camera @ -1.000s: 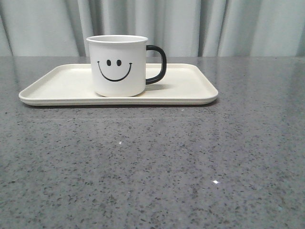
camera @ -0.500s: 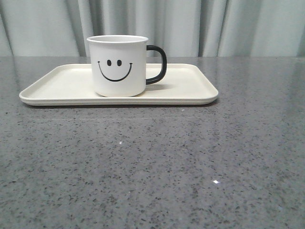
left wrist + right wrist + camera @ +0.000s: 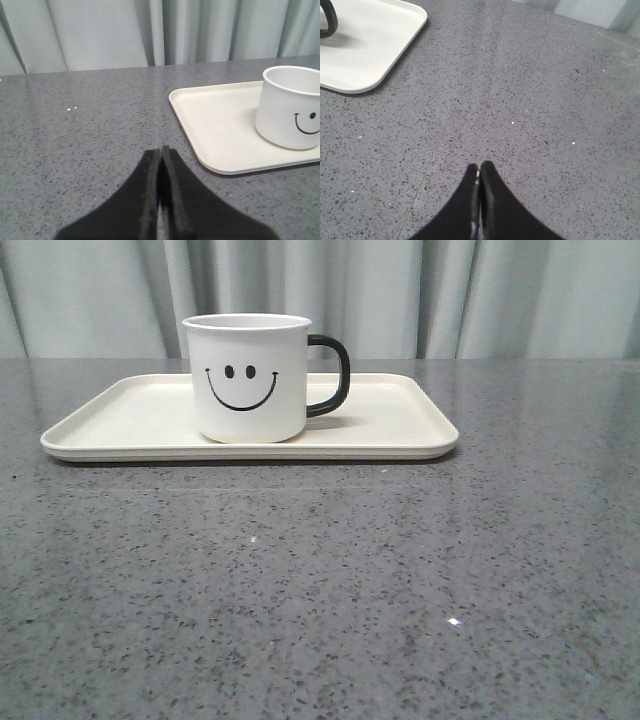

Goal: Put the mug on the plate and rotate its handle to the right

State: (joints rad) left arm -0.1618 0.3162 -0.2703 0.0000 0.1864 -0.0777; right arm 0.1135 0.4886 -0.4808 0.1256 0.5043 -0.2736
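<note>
We see the mug (image 3: pixel 249 378) standing upright on the plate (image 3: pixel 400 430), a little left of the plate's middle, its smiley face turned toward the surface's near edge. The handle (image 3: pixel 332 375) sticks out to the right, toward the right edge of the surface (image 3: pixel 320 590). The plate lies flat toward the far edge of this grey speckled surface, its long sides running parallel to that edge, with a pale curtain (image 3: pixel 400 295) hanging behind.

Our left pincer (image 3: pixel 160 155) is clenched, its two black fingers pressed together with nothing between them, and it hovers over bare surface, well apart from the plate's left end. Our right pincer (image 3: pixel 479 170) is likewise clenched on nothing, above the surface and clear of the plate's right corner; only a sliver of the handle shows in that wrist view. Neither pincer touches the mug or the plate.
</note>
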